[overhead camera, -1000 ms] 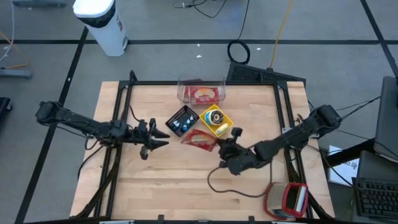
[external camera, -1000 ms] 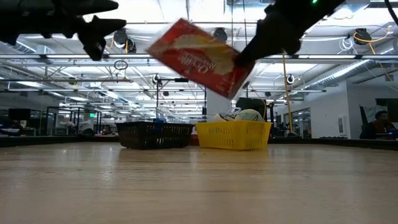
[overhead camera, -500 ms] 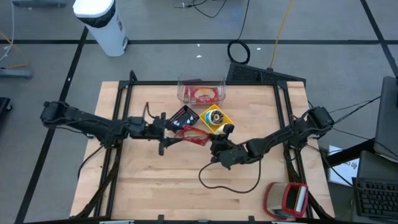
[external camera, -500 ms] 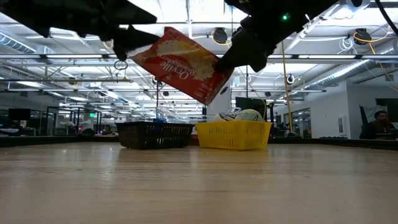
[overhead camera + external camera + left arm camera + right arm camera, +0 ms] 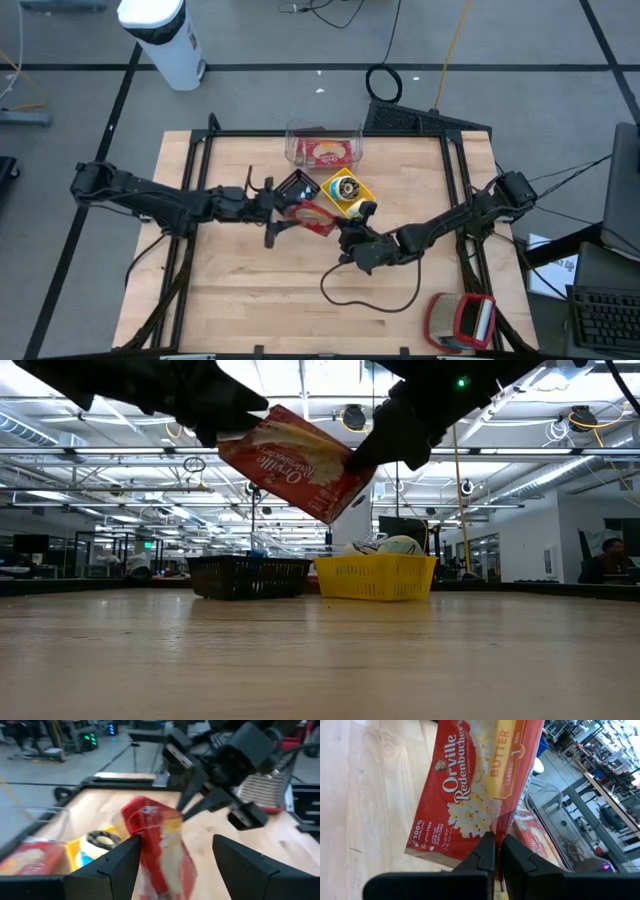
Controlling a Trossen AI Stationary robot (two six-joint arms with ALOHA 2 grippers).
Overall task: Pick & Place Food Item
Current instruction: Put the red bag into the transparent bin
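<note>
Holding the popcorn bag point(image 5: 297, 462) up off the counter point(image 5: 270, 290), your right gripper point(image 5: 343, 236) has its jaws clenched on the bag's edge; the right wrist view shows both fingers pinched together on the red wrapper point(image 5: 470, 795). You can see the bag tilted in the low view, one corner lower, hanging in the air in front of the baskets. Your left gripper point(image 5: 275, 213) is at the bag's other end, jaws spread wide with a finger on either side of it; in the left wrist view the bag point(image 5: 157, 845) sits between the two dark fingers point(image 5: 112, 865), but you cannot tell whether they touch it. From above, the bag point(image 5: 312, 219) is mid-counter between the two grippers, just in front of the black basket point(image 5: 294, 190) and the yellow basket point(image 5: 347, 193). Behind those stands a clear tub point(image 5: 324, 148) with red packs inside. Near the counter's front right corner lies a red-and-grey item point(image 5: 462, 320). Off the counter, a white cylinder point(image 5: 162, 38) stands on the floor at far left.
</note>
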